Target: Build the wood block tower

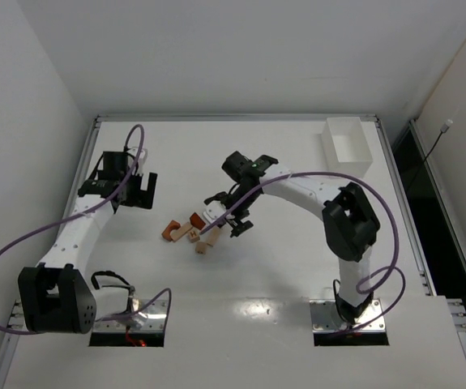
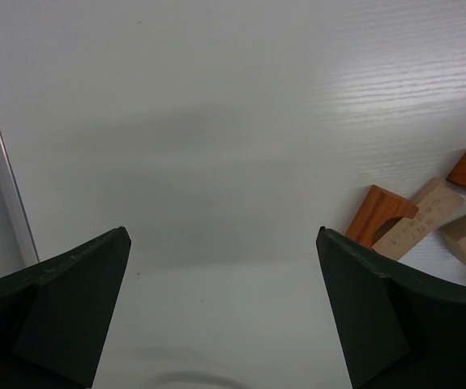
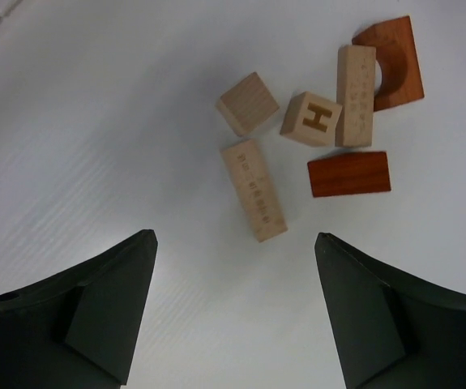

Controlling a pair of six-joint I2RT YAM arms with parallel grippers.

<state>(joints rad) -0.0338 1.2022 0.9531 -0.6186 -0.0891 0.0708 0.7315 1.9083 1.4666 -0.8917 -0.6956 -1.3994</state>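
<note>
We see a white table point(image 1: 241, 284) with a white bin point(image 1: 348, 150) at its far right corner. The left gripper point(image 2: 224, 235) is spread wide and holds nothing. The right gripper point(image 3: 233, 239) is also spread and empty, just above the wood blocks point(image 3: 312, 119). They lie loose near the table's middle, not stacked.
</note>
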